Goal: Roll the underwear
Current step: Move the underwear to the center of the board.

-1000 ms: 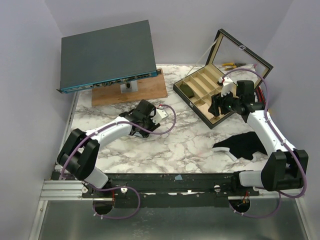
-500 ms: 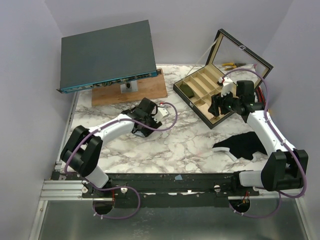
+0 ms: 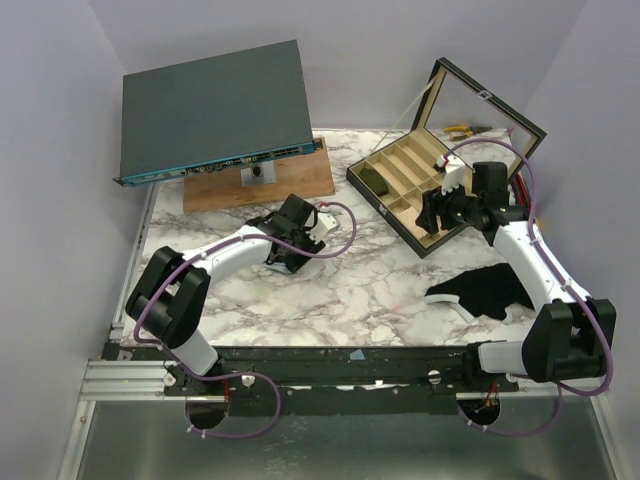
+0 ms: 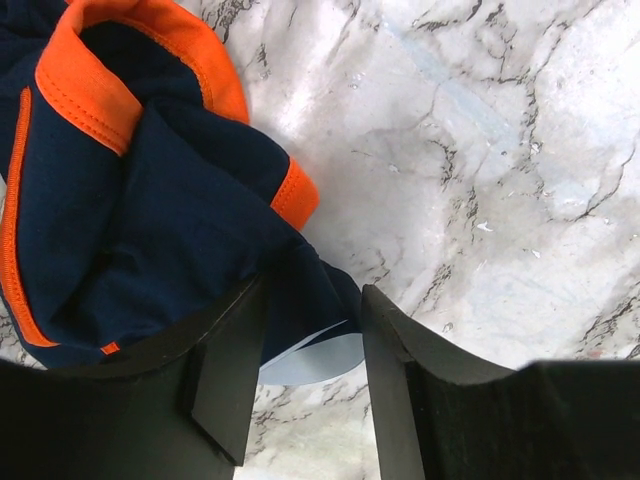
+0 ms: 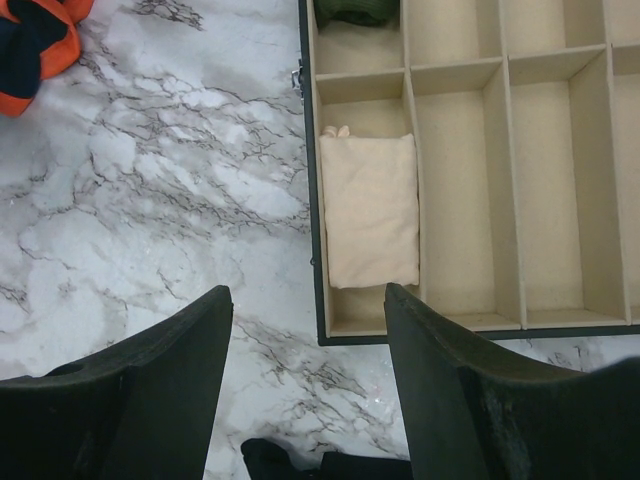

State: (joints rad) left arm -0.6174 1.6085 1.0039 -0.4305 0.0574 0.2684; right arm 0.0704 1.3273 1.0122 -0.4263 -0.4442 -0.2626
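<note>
Change: my left gripper [image 4: 312,300] sits slightly nearer the box [image 5: 311,220] than 1 second ago.
Left grip: half closed, closing on a fold of the underwear [image 4: 150,220].
Right gripper [image 5: 308,295]: wide open, empty.
Underwear: bunched on the marble table [image 4: 480,150] beneath my left wrist.
Advice: make the pinch firm, turn evenly, keep the roll tight.
</note>
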